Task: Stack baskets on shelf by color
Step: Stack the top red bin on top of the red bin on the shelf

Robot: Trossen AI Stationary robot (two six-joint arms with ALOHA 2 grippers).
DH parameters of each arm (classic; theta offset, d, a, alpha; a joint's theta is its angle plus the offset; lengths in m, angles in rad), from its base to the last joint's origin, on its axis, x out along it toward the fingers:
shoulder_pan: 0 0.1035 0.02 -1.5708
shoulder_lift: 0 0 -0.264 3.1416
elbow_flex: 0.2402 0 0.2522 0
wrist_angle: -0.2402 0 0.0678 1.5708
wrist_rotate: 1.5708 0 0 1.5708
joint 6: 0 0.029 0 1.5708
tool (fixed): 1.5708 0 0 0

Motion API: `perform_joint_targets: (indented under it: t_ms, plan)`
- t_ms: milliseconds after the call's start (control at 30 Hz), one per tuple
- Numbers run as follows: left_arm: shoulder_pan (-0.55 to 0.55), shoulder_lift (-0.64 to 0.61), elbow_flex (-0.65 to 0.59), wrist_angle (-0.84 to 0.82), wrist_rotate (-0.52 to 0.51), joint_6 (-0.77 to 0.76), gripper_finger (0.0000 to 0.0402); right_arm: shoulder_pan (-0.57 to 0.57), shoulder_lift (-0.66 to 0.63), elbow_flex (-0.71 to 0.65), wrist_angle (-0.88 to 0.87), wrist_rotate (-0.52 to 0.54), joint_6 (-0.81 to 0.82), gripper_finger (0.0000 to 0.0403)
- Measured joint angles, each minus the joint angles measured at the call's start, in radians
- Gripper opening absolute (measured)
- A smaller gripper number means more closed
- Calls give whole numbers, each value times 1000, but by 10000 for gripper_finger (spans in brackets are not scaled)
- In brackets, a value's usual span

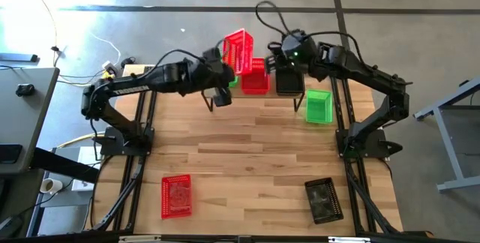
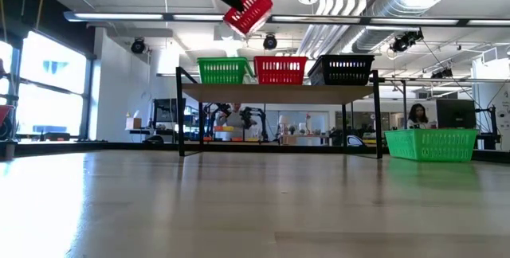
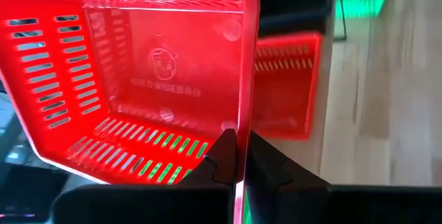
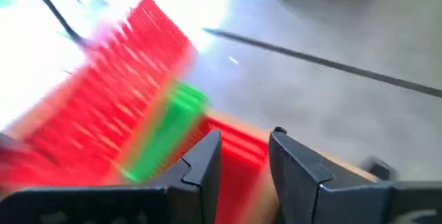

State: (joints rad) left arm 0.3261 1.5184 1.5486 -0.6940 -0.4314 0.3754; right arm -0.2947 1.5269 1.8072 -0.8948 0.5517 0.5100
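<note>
My left gripper (image 3: 235, 156) is shut on a red basket (image 1: 238, 50), carried tilted high above the shelf (image 2: 279, 93) in the low view (image 2: 249, 7). On the shelf's light wood top stand a green basket (image 2: 221, 70), a red basket (image 2: 280, 70) and a black basket (image 2: 343, 70), side by side on their bottoms. My right gripper (image 4: 245, 156) hovers open above the shelf, just right of the held basket (image 1: 277, 57), touching nothing. My left gripper holds the red basket by one side wall at its rim (image 3: 242, 124), one finger (image 3: 215, 160) inside the basket and the other (image 3: 271, 165) outside. The basket is lifted clear and tilted, above the shelf's red basket.
A green basket (image 1: 319, 106) sits on the table right of the shelf. A red basket (image 1: 176, 196) lies near the front left and a black basket (image 1: 324, 199) near the front right. Bare wood stretches between them.
</note>
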Motion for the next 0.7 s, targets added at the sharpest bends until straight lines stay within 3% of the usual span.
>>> perform_joint_targets:
  t_ms: [200,400,700]
  plan:
    - [-41,59,0,-47,-172,107,1,0,0,0,220,-70,-20,108]
    - [-82,106,0,-61,-321,239,1,0,0,-2,250,-93,30,108]
    - [-133,121,0,-58,-374,291,1,10,34,-6,231,-148,101,108]
